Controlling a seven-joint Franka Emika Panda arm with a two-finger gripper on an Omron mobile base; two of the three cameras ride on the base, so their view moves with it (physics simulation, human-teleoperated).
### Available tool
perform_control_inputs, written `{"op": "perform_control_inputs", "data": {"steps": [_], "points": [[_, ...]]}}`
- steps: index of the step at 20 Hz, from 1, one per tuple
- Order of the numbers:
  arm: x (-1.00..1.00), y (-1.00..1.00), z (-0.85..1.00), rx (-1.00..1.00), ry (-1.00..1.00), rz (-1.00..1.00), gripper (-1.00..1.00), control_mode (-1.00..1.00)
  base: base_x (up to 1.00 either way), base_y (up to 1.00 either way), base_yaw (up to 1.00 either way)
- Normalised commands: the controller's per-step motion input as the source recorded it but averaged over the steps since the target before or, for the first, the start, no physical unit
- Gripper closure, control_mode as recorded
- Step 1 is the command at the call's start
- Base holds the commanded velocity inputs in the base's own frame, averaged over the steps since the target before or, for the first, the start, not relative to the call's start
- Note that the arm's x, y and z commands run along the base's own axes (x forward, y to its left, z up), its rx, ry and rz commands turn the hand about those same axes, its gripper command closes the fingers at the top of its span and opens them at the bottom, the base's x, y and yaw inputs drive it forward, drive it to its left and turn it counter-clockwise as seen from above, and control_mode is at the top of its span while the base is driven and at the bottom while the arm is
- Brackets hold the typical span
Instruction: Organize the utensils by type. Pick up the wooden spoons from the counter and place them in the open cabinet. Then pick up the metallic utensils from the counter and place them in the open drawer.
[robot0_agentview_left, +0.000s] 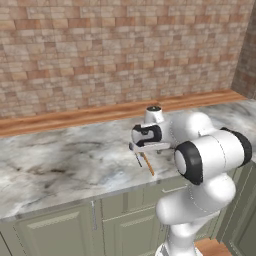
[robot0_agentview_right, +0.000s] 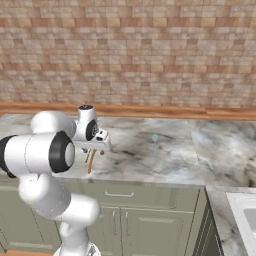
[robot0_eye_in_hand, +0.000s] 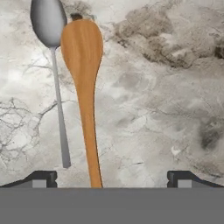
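Orange-brown wooden spoon (robot0_eye_in_hand: 84, 92) flat on the marble counter (robot0_eye_in_hand: 153, 109), oval bowl toward the top of the hand view, long handle running down to the bottom edge between the two dark fingertips (robot0_eye_in_hand: 43, 178). Smooth, warm-toned wood, bowl broad and rounded, handle slim and slightly tapered. Just beside it on the left, a grey metal spoon (robot0_eye_in_hand: 53, 65) with a small glossy bowl and a wire-thin straight handle, roughly parallel to the wooden one, bowls almost touching near the top.

Gripper (robot0_eye_in_hand: 113, 177) spread wide above both spoons, holding nothing, touching nothing (one fingertip at each lower corner of the hand view, the wooden handle passing nearer the left one).

Seen from the left base view, gripper (robot0_agentview_left: 145, 147) pointed down over the wooden spoon (robot0_agentview_left: 148, 164), handle angled toward the counter's front edge. Seen from the right base view, same downward pose of the gripper (robot0_agentview_right: 97, 147), with the wooden spoon (robot0_agentview_right: 91, 162) lying below it.

Counter (robot0_agentview_left: 60, 160) grey-white with dark cloudy veins, polished and flat. Below it, sage-green base units (robot0_agentview_right: 145, 220) with panelled fronts and slim handles. Behind, a strip of wooden trim (robot0_agentview_right: 175, 111) and a rough brick wall (robot0_agentview_left: 110, 50) in mixed tan and red.
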Motion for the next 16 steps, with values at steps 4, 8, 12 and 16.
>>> {"op": "perform_control_inputs", "data": {"steps": [4, 8, 12, 16], "points": [[0.14, 0.00, -0.24, -0.01, 0.08, 0.11, -1.00, -1.00, 0.00, 0.00, 0.00], [0.08, 0.00, -0.32, 0.00, 0.14, 0.08, -1.00, -1.00, 0.00, 0.00, 0.00], [0.13, 0.00, -0.35, 0.00, 0.09, 0.06, -1.00, -1.00, 0.00, 0.00, 0.00], [0.05, -0.01, -0.22, 0.00, 0.00, 0.08, -1.00, -1.00, 0.00, 0.00, 0.00]]}}
